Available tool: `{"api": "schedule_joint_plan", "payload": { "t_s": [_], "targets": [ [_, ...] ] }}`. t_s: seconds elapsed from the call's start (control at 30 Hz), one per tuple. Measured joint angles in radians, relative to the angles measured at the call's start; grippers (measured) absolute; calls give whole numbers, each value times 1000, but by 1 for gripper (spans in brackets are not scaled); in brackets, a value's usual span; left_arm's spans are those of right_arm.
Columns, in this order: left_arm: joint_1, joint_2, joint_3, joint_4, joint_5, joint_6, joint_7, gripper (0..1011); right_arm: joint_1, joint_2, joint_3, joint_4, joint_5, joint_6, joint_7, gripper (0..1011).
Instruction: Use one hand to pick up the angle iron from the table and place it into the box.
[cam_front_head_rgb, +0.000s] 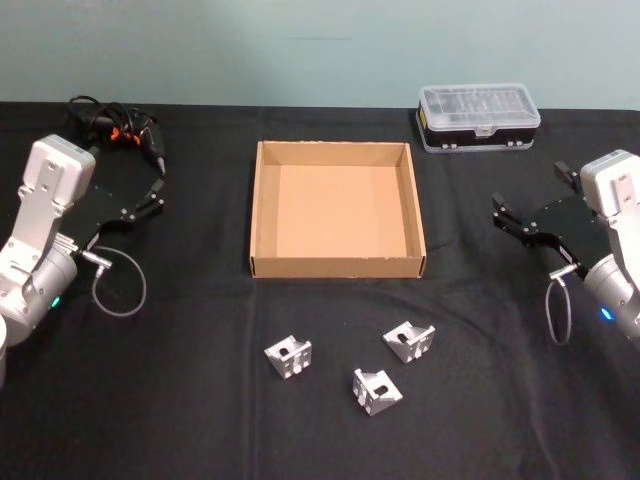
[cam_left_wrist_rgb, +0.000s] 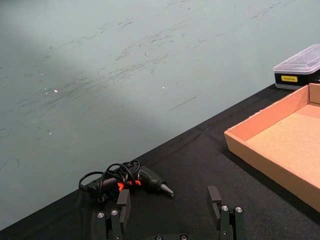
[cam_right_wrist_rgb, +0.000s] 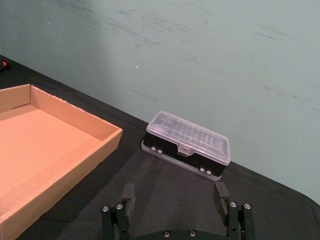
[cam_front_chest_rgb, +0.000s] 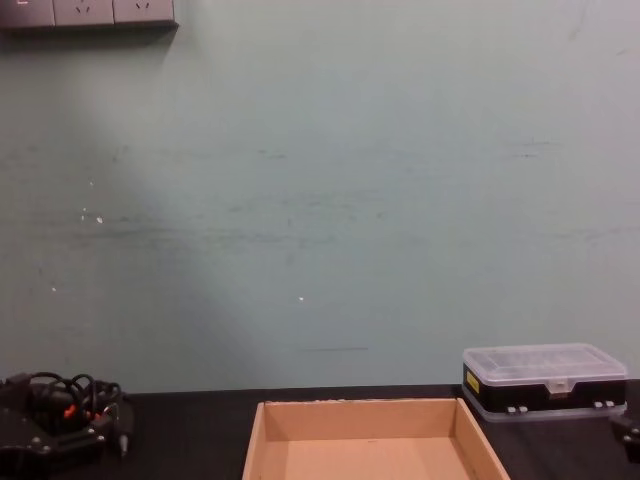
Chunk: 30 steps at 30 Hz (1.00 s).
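Note:
Three silver angle irons lie on the black table (cam_front_head_rgb: 200, 430) in front of the box: one at the left (cam_front_head_rgb: 288, 357), one in the middle (cam_front_head_rgb: 376, 391), one at the right (cam_front_head_rgb: 409, 341). The tan box (cam_front_head_rgb: 337, 266) stands open and empty at the table's centre, also in the left wrist view (cam_left_wrist_rgb: 260, 135), the right wrist view (cam_right_wrist_rgb: 107, 131) and the chest view (cam_front_chest_rgb: 262, 425). My left gripper (cam_front_head_rgb: 152, 199) hovers open at the left, well away from the irons. My right gripper (cam_front_head_rgb: 507, 218) hovers open at the right, equally far off. Both hold nothing.
A small black case with a clear lid (cam_front_head_rgb: 478, 116) stands at the back right. A black hot glue gun with coiled cable (cam_front_head_rgb: 120, 128) lies at the back left, just beyond my left gripper. A pale green wall backs the table.

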Motion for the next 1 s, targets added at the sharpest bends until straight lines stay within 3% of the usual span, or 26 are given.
{"api": "schedule_joint_plan", "payload": {
  "t_s": [0.57, 0.83, 1.0],
  "targets": [
    [0, 0, 0, 0, 0, 0, 0, 1000, -1, 0, 2, -1, 1, 0, 1, 1003],
    [0, 0, 0, 0, 0, 0, 0, 1000, -43, 14, 49, -66, 46, -8, 56, 1003],
    [0, 0, 0, 0, 0, 0, 0, 1000, -102, 54, 77, -149, 106, 21, 131, 1003]
  ]
}}
